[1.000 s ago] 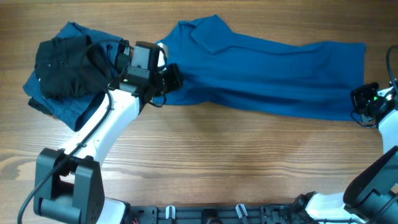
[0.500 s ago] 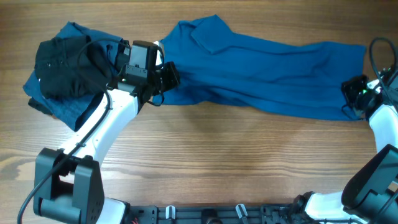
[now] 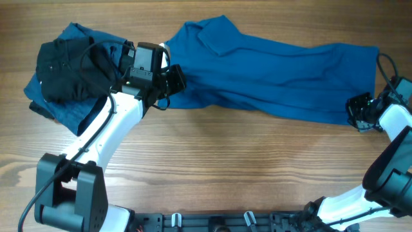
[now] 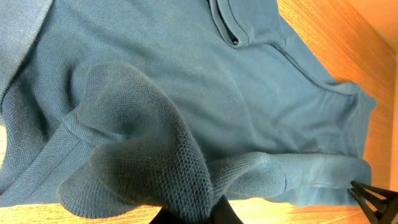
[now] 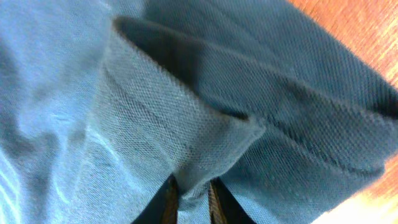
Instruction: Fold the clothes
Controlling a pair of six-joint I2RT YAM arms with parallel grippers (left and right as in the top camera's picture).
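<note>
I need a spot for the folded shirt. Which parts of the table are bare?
The widest bare wood is the near half of the table, between the polo shirt, the left arm and the right arm. A narrower strip runs behind the shirt. The garment pile crowds the left end; the left gripper and right gripper pinch the shirt's ends.

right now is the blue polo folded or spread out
Spread out, not folded: the blue polo lies stretched in a long band across the table, its ends bunched in the left fingers and right fingers.
</note>
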